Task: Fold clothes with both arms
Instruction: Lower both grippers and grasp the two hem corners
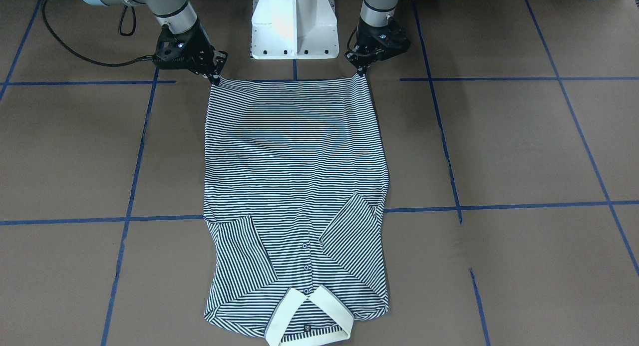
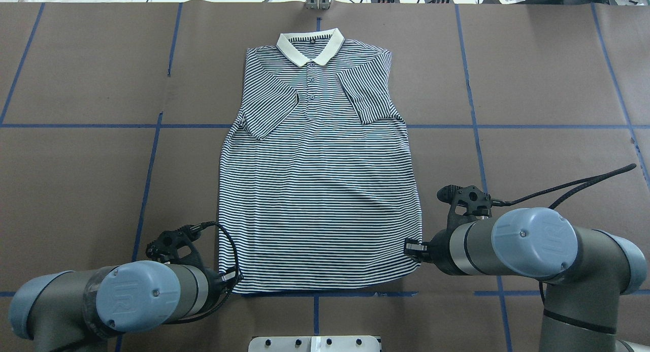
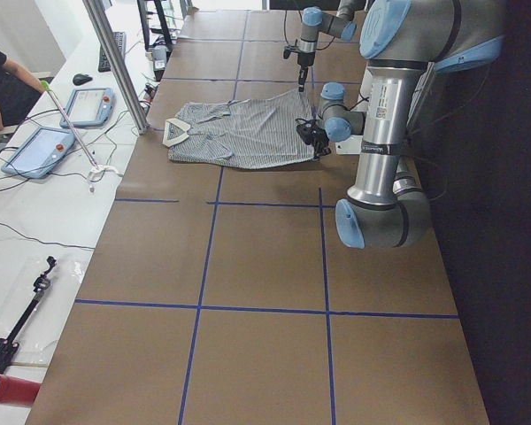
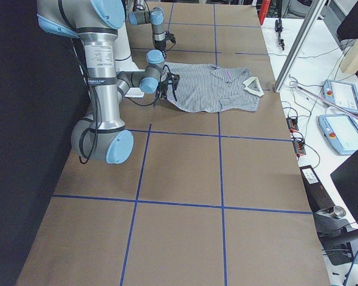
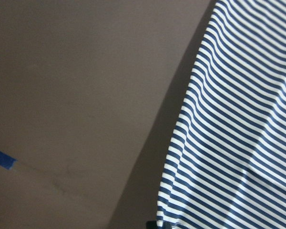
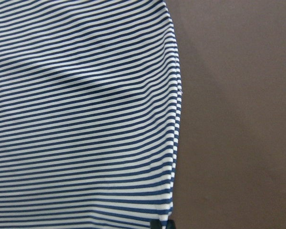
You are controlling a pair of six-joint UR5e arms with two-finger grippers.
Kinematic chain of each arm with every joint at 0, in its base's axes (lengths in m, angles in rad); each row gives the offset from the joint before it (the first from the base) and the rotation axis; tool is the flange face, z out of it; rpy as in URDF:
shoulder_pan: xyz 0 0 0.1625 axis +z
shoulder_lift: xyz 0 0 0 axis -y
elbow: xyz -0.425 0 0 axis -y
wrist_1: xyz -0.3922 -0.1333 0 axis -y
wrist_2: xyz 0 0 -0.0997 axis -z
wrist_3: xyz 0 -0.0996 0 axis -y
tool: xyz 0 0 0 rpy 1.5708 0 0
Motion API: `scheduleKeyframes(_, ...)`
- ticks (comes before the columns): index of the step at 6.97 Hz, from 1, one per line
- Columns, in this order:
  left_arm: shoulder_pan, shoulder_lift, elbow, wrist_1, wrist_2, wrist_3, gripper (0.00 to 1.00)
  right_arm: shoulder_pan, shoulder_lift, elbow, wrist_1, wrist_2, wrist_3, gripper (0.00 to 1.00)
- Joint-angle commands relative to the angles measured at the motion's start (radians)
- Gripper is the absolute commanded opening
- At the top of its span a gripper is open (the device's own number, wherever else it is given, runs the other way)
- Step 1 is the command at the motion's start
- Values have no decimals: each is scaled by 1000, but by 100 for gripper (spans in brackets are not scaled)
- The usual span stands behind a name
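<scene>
Shirt corners are sitting in the robot's grip. The polo shirt (image 1: 294, 176) is lying flat on the bench (image 1: 499, 146), front side up, right in front of the white base (image 1: 294, 26). Its hem is lying closest to the base and its cream collar (image 1: 309, 316) is lying farthest from it. Both short sleeves (image 1: 244, 256) are lying folded in over the chest, so the shirt is making one long shape that is easy to fold in half.

The left arm (image 1: 379, 6) is reaching down just beside the base on one side, and the right arm (image 1: 174, 14) is doing the same on the other side. Each arm's jaws are looking closed tight on one hem corner. The hem between them is looking pulled straight. Holding both corners at once is helping the cloth lie flat and even.

I am guessing the next step is lifting the hem and carrying it away from the base, toward the collar. Both arms are needing to go together, or the fold is going to come out crooked.
</scene>
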Motion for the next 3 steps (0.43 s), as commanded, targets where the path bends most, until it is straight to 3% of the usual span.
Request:
scheduleKeyframes(1,25,22,-103,81,-1,43,0,-12,-12,47,-1,103,2,0)
scheduleKeyframes(3,126,76,-292,234,-5,59,0,-34,-54,111,-3,244,8,0)
